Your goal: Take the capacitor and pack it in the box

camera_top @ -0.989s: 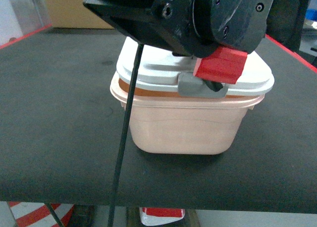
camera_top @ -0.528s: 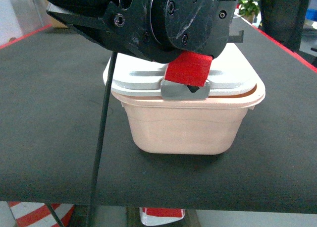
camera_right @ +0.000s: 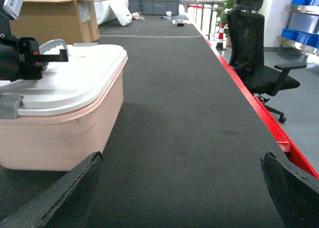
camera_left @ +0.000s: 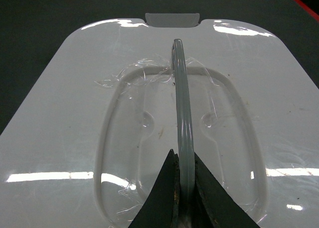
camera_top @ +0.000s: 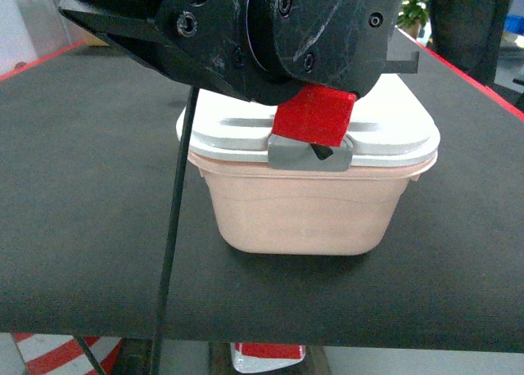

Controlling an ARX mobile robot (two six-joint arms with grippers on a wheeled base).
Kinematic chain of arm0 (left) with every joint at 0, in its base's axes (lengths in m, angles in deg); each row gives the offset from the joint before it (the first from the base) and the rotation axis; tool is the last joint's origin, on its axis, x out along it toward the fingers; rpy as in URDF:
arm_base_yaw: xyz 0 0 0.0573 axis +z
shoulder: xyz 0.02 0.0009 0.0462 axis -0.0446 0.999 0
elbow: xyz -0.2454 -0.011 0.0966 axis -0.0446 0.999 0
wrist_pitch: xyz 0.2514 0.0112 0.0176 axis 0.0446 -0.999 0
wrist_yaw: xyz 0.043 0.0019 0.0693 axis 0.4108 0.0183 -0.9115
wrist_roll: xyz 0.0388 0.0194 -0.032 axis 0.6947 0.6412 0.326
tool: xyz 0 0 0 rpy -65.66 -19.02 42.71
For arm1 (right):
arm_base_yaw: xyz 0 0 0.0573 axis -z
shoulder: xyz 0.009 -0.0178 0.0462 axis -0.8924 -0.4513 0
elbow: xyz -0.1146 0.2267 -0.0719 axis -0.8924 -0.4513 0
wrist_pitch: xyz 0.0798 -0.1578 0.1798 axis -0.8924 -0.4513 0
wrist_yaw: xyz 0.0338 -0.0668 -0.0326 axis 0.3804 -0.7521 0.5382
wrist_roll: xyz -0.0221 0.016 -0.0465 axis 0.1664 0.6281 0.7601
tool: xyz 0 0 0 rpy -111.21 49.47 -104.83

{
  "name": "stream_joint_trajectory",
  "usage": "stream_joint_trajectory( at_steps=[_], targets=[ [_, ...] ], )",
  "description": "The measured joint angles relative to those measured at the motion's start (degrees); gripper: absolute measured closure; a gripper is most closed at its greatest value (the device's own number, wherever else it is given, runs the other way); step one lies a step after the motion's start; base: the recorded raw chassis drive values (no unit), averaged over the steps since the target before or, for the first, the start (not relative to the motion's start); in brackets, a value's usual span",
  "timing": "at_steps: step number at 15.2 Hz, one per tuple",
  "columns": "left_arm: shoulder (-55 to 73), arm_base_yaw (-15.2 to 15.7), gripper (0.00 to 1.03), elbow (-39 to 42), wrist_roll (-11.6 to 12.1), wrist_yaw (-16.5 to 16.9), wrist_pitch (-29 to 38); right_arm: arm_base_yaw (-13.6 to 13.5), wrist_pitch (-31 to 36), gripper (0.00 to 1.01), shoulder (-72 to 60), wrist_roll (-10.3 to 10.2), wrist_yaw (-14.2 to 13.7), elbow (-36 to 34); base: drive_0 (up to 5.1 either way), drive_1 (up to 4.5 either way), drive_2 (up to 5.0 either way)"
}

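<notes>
Near the middle of the head view, I am seeing the box (camera_top: 311, 211) sitting on the black table (camera_top: 82, 228), its long side running front to back. It is pale pink with a white lid (camera_left: 60, 113) shut on top, hiding its inside. My left gripper (camera_left: 180, 188) is pinching the grey handle (camera_left: 182, 113). My right gripper (camera_right: 182, 188) is hanging wide apart.

Pink box (camera_top: 303, 211), white lid (camera_left: 60, 113) on.
</notes>
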Motion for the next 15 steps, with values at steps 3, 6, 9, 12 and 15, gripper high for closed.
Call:
stream_joint_trajectory(
  at_steps=[3, 6, 9, 12, 15],
  targets=[
    [-0.04, 0.35, 0.71, 0.37, 1.01, 0.66, 2.54, 0.00, -0.02, 0.03, 0.00, -0.02, 0.00, 0.00, 0.0, 0.00, 0.0],
    [-0.96, 0.87, 0.35, 1.68, 2.47, 0.48, 7.54, 0.00, 0.00, 0.03, 0.00, -0.02, 0.00, 0.00, 0.0, 0.00, 0.0],
    [-3.96, 2.38, 0.03, 1.64, 4.57, 0.59, 15.06, 0.00, 0.00, 0.03, 0.00, -0.02, 0.00, 0.00, 0.0, 0.00, 0.0],
    [-10.51, 6.47, 0.05, 5.29, 5.79, -1.25, 18.99, 0.00, 0.00, 0.03, 0.00, -0.02, 0.00, 0.00, 0.0, 0.00, 0.0],
    [-20.28, 14.71, 0.05, 16.04, 8.00, -2.62, 22.62, 0.00, -0.02, 0.03, 0.00, -0.02, -0.02, 0.00, 0.0, 0.00, 0.0]
  ],
)
